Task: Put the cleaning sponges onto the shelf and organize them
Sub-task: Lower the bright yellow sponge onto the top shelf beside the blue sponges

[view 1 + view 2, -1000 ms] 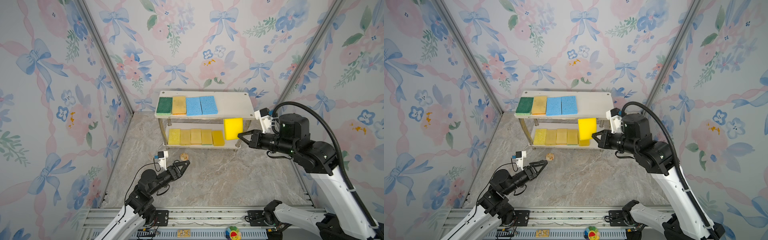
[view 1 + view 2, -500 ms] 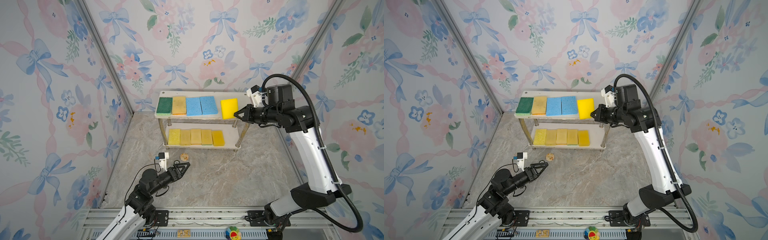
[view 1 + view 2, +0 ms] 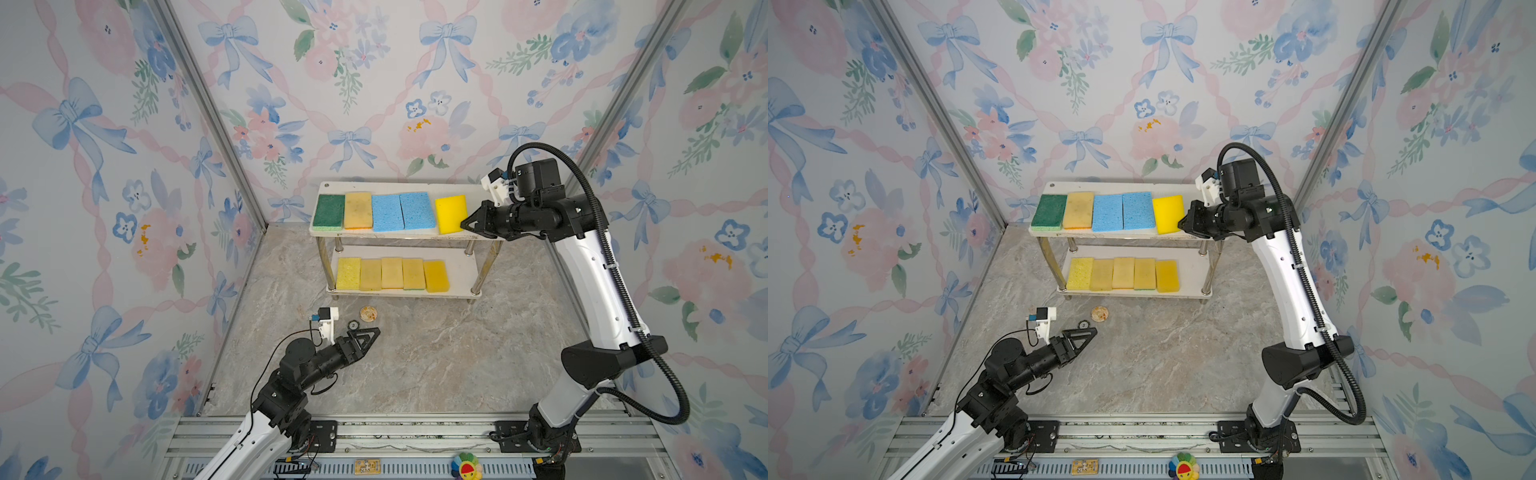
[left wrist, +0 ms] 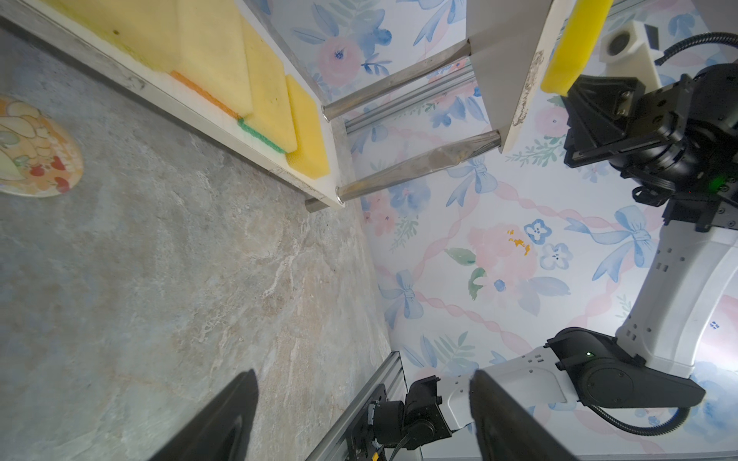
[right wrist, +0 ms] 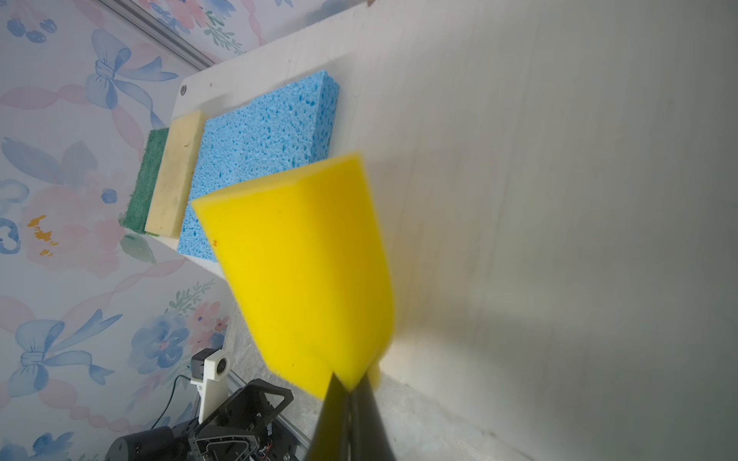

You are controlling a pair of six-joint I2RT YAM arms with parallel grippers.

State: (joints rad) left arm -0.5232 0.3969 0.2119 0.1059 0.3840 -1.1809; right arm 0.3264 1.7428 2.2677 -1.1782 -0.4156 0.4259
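The shelf (image 3: 462, 271) (image 3: 1192, 270) stands at the back in both top views. Its top board carries a green sponge (image 3: 329, 212), a pale yellow sponge (image 3: 358, 210) and two blue sponges (image 3: 401, 211) side by side. Several yellow sponges (image 3: 392, 273) line the lower board. My right gripper (image 3: 464, 224) (image 3: 1183, 224) (image 5: 351, 385) is shut on a corner of a bright yellow sponge (image 3: 451, 214) (image 3: 1168, 214) (image 5: 299, 271), which hangs tilted, low over the top board's right part beside the blue ones. My left gripper (image 3: 374, 332) (image 3: 1092, 332) (image 4: 363, 375) hovers open and empty over the floor.
A round patterned disc (image 3: 368, 313) (image 4: 32, 155) and a small dark ring (image 3: 353, 325) lie on the marble floor just ahead of the left gripper. Flowered walls close in on three sides. An aluminium rail (image 3: 415, 432) runs along the front.
The right arm has carried the bright yellow sponge from in front of the shelf back over the top board's right part. The left arm has stayed put.
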